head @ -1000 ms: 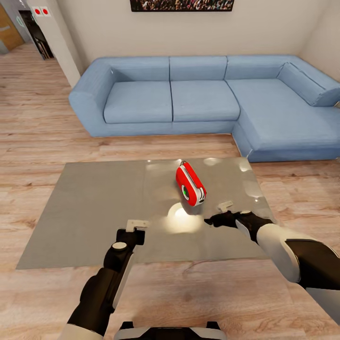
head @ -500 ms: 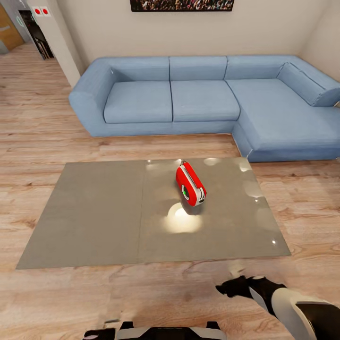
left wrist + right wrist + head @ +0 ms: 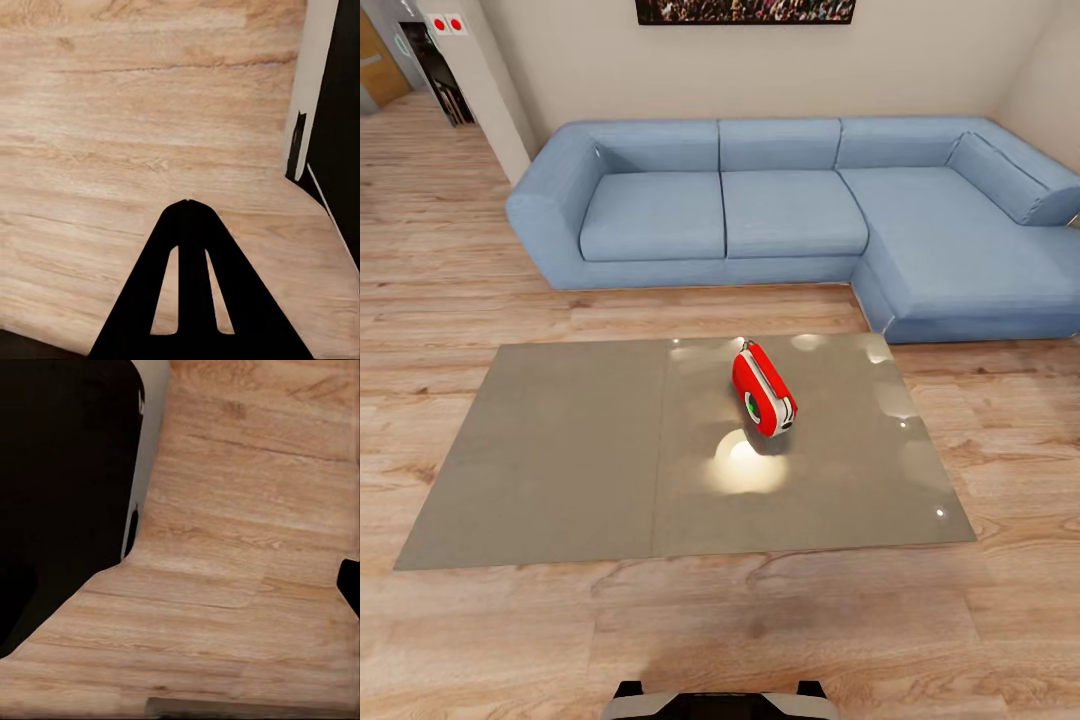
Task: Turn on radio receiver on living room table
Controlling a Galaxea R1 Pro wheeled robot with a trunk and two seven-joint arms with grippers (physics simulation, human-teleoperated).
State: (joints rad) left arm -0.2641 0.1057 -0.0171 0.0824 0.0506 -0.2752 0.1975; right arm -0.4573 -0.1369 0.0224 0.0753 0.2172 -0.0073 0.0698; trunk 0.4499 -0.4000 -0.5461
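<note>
Head view: the radio receiver is lying on the table, right of the top's single seam and toward the far edge, with the blue sofa beyond it. The red shell is glossy and rounded, so it is likely rigid and light, and liable to slide on the equally glossy top if pushed from the side. The green-ringed dial is facing the robot's side of the table; this is judged the place to act on, with a press or pinch directed downward or backed from the opposite end, not a sideways shove.

Left wrist view: the left gripper is pointing down at the wood plank floor, its dark fingers converging to a single tip with narrow slits between them, so the jaws are reading as closed and empty. The table is lying ahead of and above this tool.

Right wrist view: the camera is looking at floor planks beside a dark body panel; the right tool's opening cannot be told.
</note>
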